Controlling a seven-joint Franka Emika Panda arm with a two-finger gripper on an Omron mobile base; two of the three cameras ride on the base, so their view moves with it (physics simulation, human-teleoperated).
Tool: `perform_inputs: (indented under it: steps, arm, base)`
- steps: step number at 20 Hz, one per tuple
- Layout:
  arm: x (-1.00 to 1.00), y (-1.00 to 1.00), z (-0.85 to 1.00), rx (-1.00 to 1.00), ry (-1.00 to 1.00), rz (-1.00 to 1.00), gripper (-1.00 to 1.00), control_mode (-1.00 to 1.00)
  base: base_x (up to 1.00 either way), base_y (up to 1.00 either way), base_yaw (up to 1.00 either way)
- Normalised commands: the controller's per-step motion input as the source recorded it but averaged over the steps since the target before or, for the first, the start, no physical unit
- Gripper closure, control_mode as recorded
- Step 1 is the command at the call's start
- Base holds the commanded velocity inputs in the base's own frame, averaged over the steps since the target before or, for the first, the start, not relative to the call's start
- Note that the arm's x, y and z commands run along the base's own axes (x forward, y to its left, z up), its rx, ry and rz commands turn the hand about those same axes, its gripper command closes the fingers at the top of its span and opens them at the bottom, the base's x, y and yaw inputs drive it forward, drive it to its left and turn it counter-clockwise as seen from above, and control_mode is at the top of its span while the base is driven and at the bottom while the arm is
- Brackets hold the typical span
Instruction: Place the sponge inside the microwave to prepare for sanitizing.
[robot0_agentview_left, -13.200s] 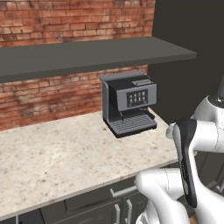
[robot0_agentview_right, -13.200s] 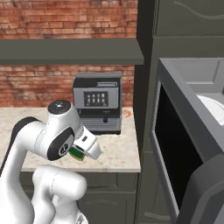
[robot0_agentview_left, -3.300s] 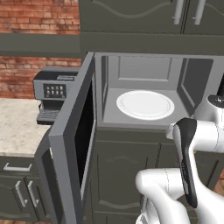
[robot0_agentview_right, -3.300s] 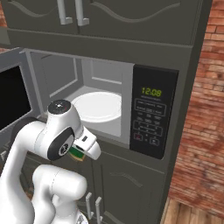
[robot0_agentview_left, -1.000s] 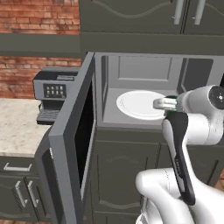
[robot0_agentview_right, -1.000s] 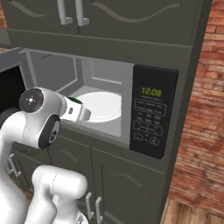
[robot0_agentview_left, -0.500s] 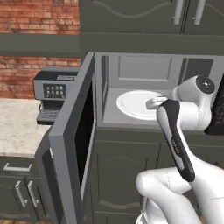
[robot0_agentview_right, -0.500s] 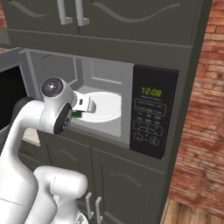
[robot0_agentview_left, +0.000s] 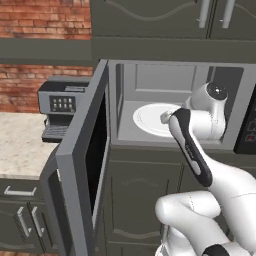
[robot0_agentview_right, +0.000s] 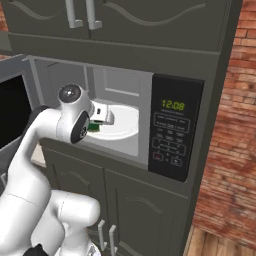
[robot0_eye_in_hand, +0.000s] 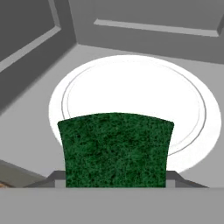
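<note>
Sponge (robot0_eye_in_hand: 114, 148), green face up, sits pinched in the end effector (robot0_agentview_right: 98, 120), carried at the mouth of the microwave (robot0_agentview_right: 150, 65) with its far edge reaching over the near rim of the white plate (robot0_eye_in_hand: 131, 83). The door (robot0_agentview_left: 82, 165) hangs wide open to the left. By my judgement the carry-in step is under way and the release is not yet done. Next the arm needs to push a little farther in, lower the sponge onto the plate, spread its fingers, then back straight out without brushing the cavity walls or the keypad (robot0_agentview_right: 170, 135) on the right.
</note>
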Motion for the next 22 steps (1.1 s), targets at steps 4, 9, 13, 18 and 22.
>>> perform_inputs:
  steps: [4,9,13,18,22]
  arm:
    - [0.41,0.0,-0.38,-0.01,0.0,0.0,1.0,-1.0]
    - [0.46,-0.03,-0.23,0.0,0.0,0.0,1.0,-1.0]
    - [0.42,-0.07,-0.1,0.0,0.0,0.0,1.0,-1.0]
    - [0.33,-0.09,-0.15,0.0,0.01,0.0,1.0,-1.0]
    - [0.38,-0.12,-0.25,0.0,0.01,0.0,1.0,-1.0]
  base:
    - [0.0,0.0,0.0]
    - [0.0,0.0,0.0]
    - [0.0,0.0,0.0]
    - [0.0,0.0,0.0]
    - [0.0,0.0,0.0]
